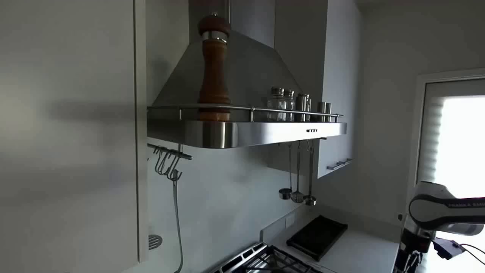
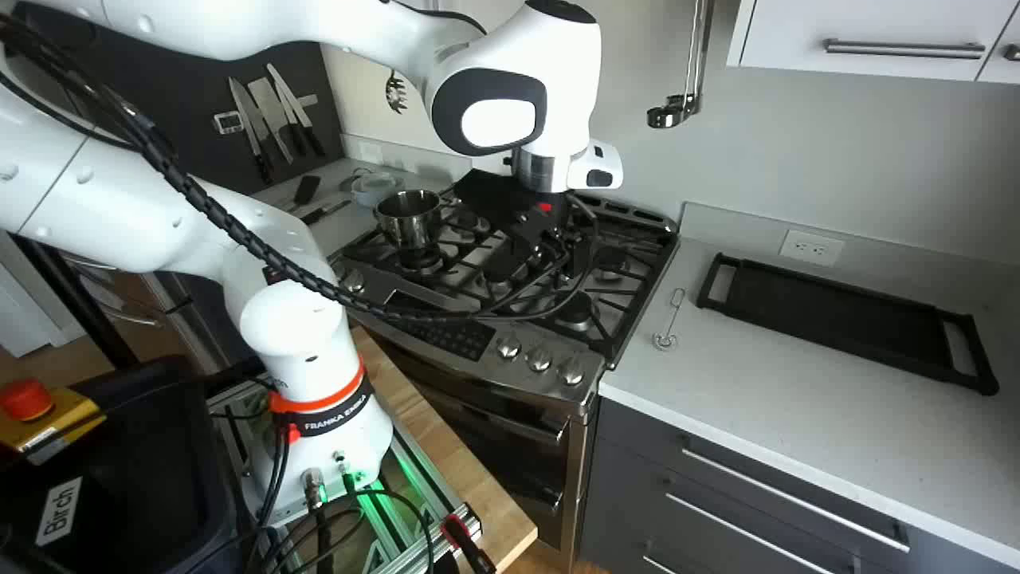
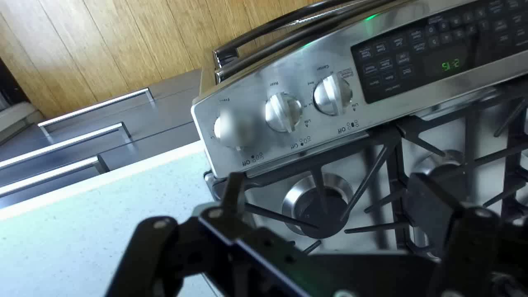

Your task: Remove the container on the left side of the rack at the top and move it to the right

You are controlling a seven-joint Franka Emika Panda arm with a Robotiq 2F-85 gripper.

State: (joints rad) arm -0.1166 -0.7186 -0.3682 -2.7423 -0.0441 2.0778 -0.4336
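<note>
A tall brown wooden mill (image 1: 215, 72) with a silver collar stands upright on the left of the railed hood top (image 1: 273, 131). Further right behind the rail stand glass jars (image 1: 276, 104) with metal lids and several small metal shakers (image 1: 324, 110). The hood top shows in an exterior view only. My gripper (image 3: 332, 187) is open and empty, pointing down over the stove. It also shows in an exterior view (image 2: 550, 251), low above the burners. It is well below the hood top and far from the mill.
A stove (image 2: 494, 271) with a steel pot (image 2: 408, 217) lies under the arm. A black griddle (image 2: 845, 319) and a small whisk (image 2: 668, 323) lie on the counter (image 2: 765, 446). Ladles (image 1: 297, 195) hang below the hood. A white cabinet (image 1: 338, 83) stands right of it.
</note>
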